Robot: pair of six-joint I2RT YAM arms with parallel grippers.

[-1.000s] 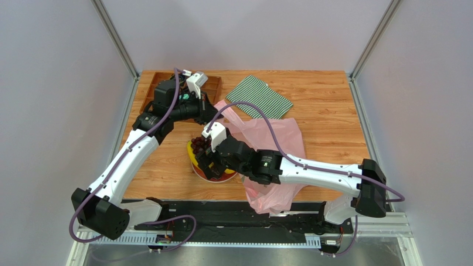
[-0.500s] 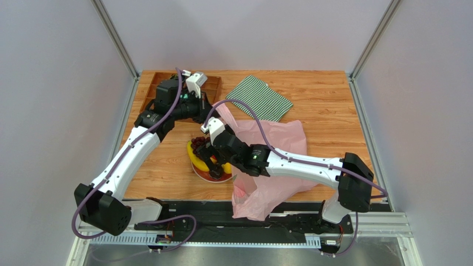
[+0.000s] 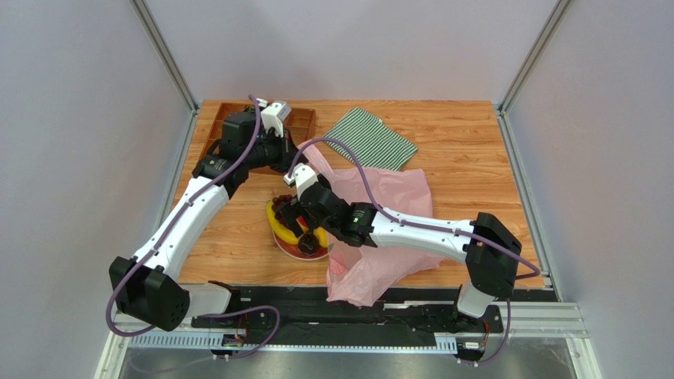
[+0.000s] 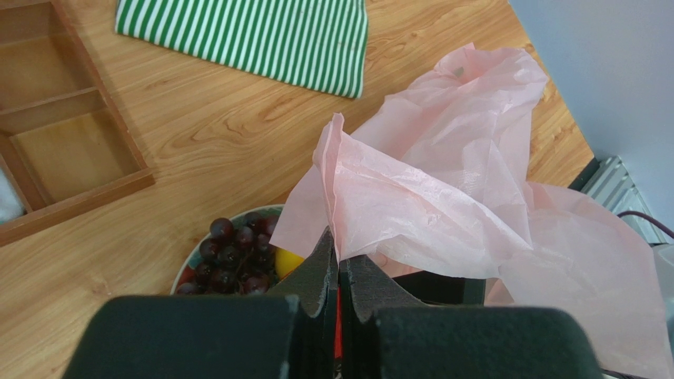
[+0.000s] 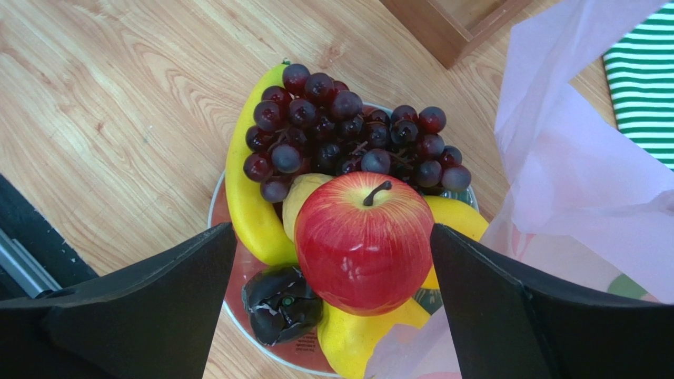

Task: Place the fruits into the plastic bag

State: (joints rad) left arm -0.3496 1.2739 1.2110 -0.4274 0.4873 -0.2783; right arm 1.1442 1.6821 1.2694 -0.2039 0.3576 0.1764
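The red apple (image 5: 364, 241) sat highest on the plate (image 5: 231, 300), beside the banana (image 5: 245, 189) and directly under the right claw (image 5: 328, 245). This claw was spread wide, with one finger at each side of the apple, so the right arm was clearly the nearer one. The left claw (image 4: 338, 276) was pinching an edge of the plastic bag (image 4: 443, 181) and held it up just beside the plate. The bag's mouth was hard to make out. Pink film covered one side of the plate on the bench (image 5: 103, 103).
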